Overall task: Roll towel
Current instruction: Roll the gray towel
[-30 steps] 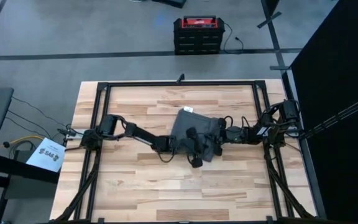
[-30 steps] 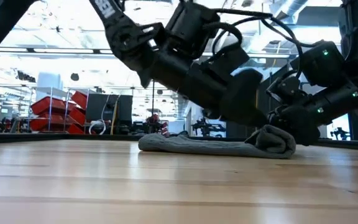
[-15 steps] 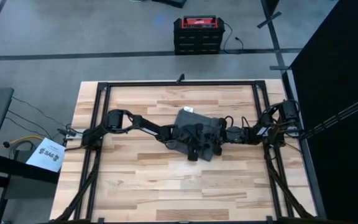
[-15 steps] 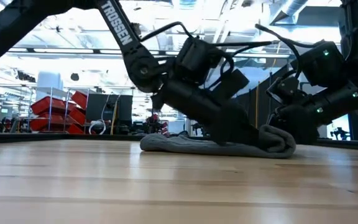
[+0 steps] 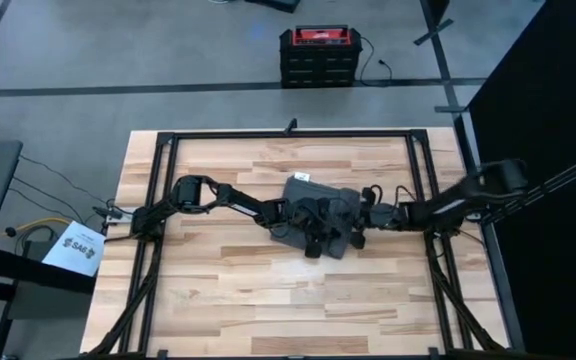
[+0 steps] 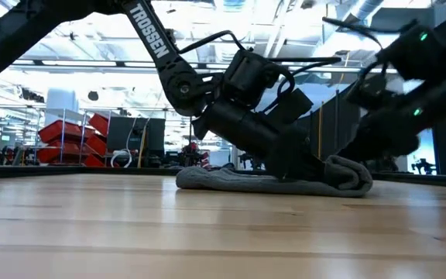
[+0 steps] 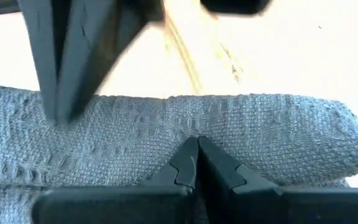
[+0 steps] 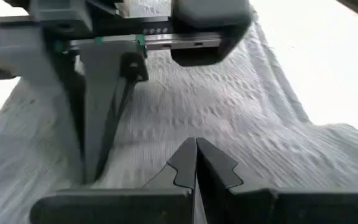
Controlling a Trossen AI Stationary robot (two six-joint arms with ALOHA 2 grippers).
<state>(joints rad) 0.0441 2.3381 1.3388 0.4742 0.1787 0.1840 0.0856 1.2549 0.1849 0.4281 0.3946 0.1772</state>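
- One towel (image 5: pixel 318 212) lay mid-table in the high view, both grippers upon it: left gripper (image 5: pixel 311 238), right gripper (image 5: pixel 353 232).
- Low view: one end bulged in a first roll; most stayed flat, so rolling seemed barely begun.
- Left wrist: fingers pinched together against grey weave.
- Right wrist: fingers likewise closed together; whether cloth was caught, unclear.
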